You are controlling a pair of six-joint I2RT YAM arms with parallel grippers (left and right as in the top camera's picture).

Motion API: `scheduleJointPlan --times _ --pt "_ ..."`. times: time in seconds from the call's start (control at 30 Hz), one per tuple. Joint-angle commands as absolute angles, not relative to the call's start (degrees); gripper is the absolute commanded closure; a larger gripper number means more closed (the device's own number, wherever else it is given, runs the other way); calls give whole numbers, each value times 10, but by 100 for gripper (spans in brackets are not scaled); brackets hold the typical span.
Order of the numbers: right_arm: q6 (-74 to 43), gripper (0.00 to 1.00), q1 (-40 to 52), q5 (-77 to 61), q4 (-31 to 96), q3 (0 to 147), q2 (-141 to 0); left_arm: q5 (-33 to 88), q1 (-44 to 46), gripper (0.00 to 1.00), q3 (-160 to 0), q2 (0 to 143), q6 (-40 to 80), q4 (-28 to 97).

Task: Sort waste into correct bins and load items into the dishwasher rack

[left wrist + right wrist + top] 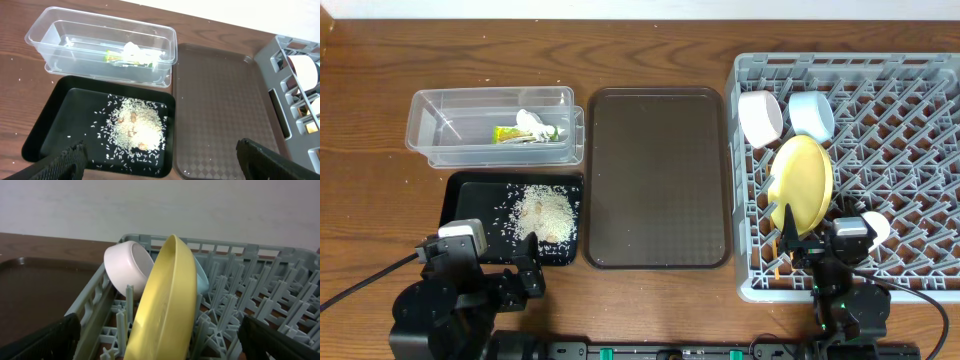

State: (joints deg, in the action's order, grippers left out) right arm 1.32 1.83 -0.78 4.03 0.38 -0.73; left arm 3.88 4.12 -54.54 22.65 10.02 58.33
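Observation:
The clear tub [440,110] holds the green-and-orange wrapper [512,134] and the white scrap [530,122]; both also show in the left wrist view, the wrapper [117,58] and the scrap [135,50]. The black tray [465,200] holds the rice [545,213]. The grey rack [900,120] holds the white bowl [760,115], light blue bowl [812,113], yellow plate [802,183] on edge, a small cup [876,228] and thin wooden sticks [781,248]. My left gripper [162,162] is open above the black tray's near edge. My right gripper [162,342] is open, spread either side of the yellow plate [167,295].
The dark brown serving tray [658,178] lies between the black tray and the rack. A few stray rice grains lie on the wood left of the bins. The rack's right half has bare pegs.

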Motion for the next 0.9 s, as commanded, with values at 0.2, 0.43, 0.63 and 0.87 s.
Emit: scheduleJointPlan --times 0.2,0.43,0.63,0.87 --pt "20 1 -17 -11 43 3 -3 32 38 3 -542 224 90 582" --pt "20 1 -17 -11 43 3 -3 32 38 2 -542 224 90 582" --pt "20 1 -17 -11 43 3 -4 32 38 3 -542 224 90 582" --pt "20 1 -17 -11 43 3 -4 32 38 3 -542 224 90 582"
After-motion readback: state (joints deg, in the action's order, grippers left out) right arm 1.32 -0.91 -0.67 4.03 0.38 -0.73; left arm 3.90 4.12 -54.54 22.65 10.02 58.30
